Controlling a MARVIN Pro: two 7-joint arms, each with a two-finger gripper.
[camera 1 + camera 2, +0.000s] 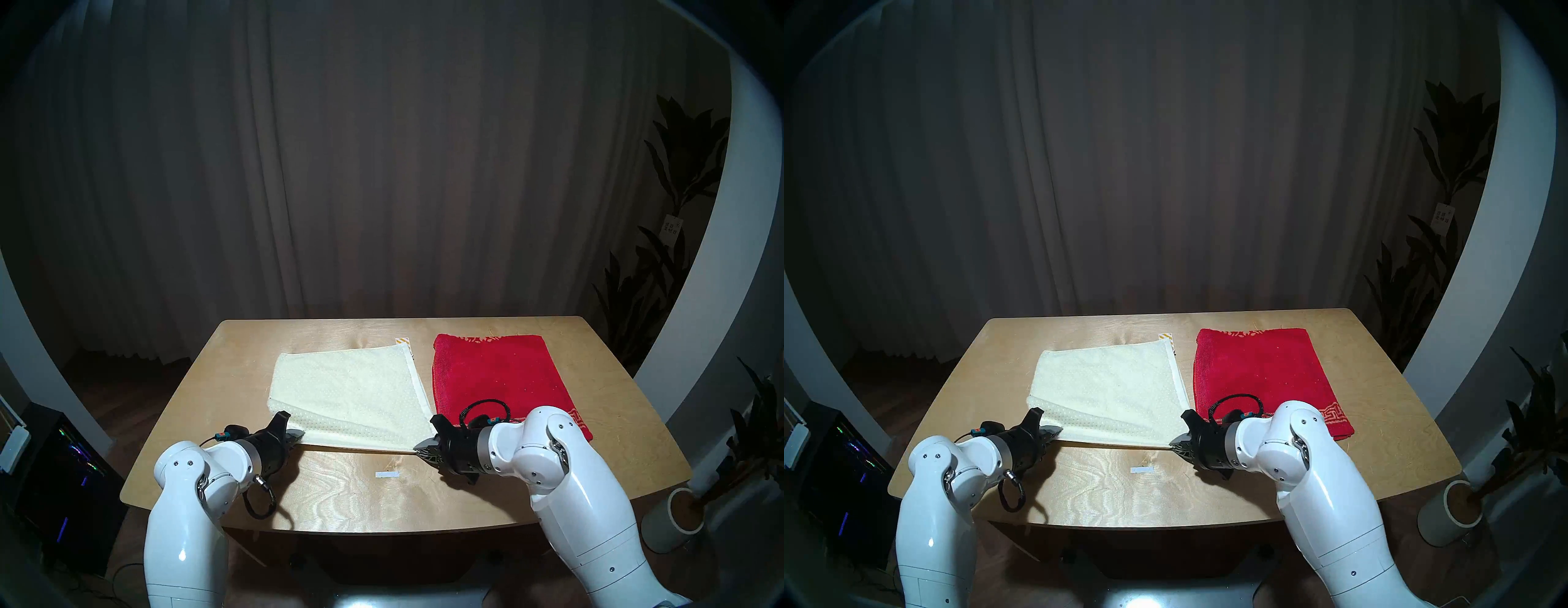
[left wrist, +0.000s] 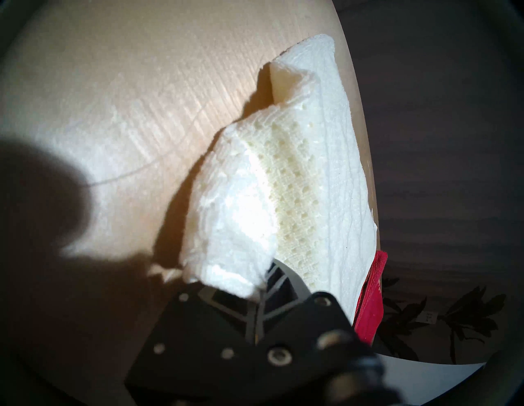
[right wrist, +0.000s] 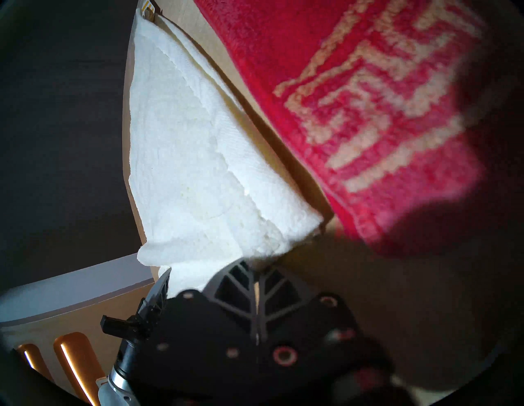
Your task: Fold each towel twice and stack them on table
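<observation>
The cream towel (image 1: 348,390) lies at the centre of the head view, on the tabletop (image 1: 352,496), its near edge lifted and stretched between two corners. The left gripper (image 1: 299,435) is clamped on the lower-left corner, and the right gripper (image 1: 418,446) is clamped on the lower-right corner. Just beside it, right of centre, the red towel (image 1: 496,378) lies folded flat, a gold key border at its near edge. A small white tape strip (image 1: 387,474) sits below the towel.

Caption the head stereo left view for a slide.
Both grippers, left and right, pinch the cream towel's near corners beside the folded red towel.
</observation>
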